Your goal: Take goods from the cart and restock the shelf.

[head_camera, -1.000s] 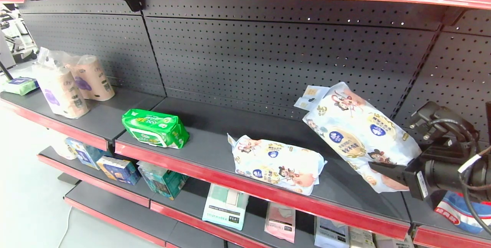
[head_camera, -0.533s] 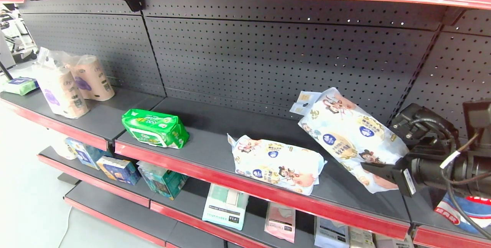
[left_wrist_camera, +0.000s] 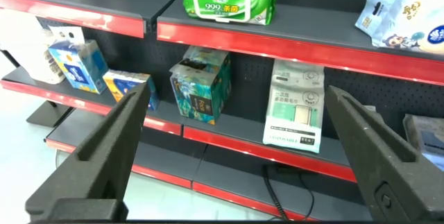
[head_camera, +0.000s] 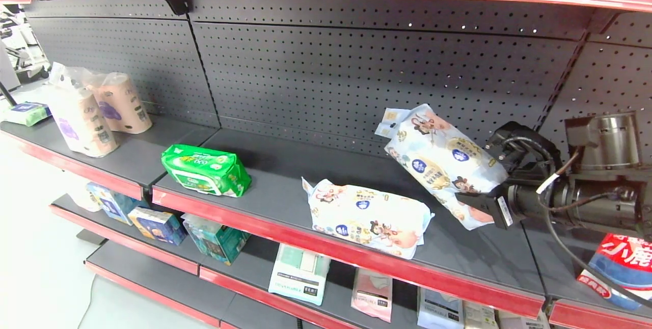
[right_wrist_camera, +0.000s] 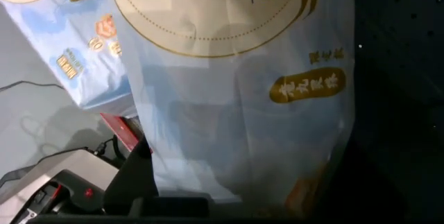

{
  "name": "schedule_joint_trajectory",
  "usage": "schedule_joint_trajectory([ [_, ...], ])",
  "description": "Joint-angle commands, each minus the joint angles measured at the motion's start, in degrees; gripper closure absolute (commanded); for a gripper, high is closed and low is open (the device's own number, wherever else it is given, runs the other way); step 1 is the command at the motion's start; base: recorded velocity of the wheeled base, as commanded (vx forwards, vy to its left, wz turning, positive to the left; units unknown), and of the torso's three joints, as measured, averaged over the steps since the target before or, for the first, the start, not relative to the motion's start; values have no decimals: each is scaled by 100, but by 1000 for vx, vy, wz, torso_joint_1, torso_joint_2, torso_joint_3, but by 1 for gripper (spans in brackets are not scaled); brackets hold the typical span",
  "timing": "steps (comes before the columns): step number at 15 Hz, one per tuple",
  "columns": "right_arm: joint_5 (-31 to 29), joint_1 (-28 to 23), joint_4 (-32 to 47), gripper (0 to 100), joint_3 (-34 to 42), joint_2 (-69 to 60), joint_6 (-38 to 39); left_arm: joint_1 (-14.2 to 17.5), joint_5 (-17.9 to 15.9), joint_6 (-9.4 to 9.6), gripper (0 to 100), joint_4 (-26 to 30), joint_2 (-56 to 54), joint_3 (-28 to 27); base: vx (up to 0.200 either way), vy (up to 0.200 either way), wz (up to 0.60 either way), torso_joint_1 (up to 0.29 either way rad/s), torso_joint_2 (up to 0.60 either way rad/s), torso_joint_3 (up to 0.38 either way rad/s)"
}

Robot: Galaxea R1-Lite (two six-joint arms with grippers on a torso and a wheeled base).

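Two matching cartoon-print packs on the dark shelf [head_camera: 285, 184]: the flat pack [head_camera: 367, 217] lies near the red front edge, and the held pack [head_camera: 440, 158] is clamped at its lower end by the right gripper [head_camera: 481, 206], long axis slanting up and left toward the black pegboard [head_camera: 331, 74]. It's probably just off the board, hard to say. Blue round badges and gold labels on it. The left gripper [left_wrist_camera: 236, 99] has its fingers spread wide, facing the lower shelves [left_wrist_camera: 229, 139]
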Motion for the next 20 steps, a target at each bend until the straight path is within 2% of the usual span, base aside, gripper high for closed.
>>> schedule_joint_trajectory([
  [1,8,-53,-4,100,-295,352,-26,0,1,-1,0,-2,15,0,0,0,0,0,0,0],
  [7,61,-220,23,100,-778,879,-105,0,1,-1,0,-2,15,0,0,0,0,0,0,0],
  [11,747,-756,58,100,-972,1213,-1072,0,1,-1,0,-2,15,0,0,0,0,0,0,0],
  [16,808,-739,75,100,-1481,1793,-1326,0,1,-1,0,-2,15,0,0,0,0,0,0,0],
  [20,1160,-695,594,100,-1956,2039,-1968,0,1,-1,0,-2,15,0,0,0,0,0,0,0],
])
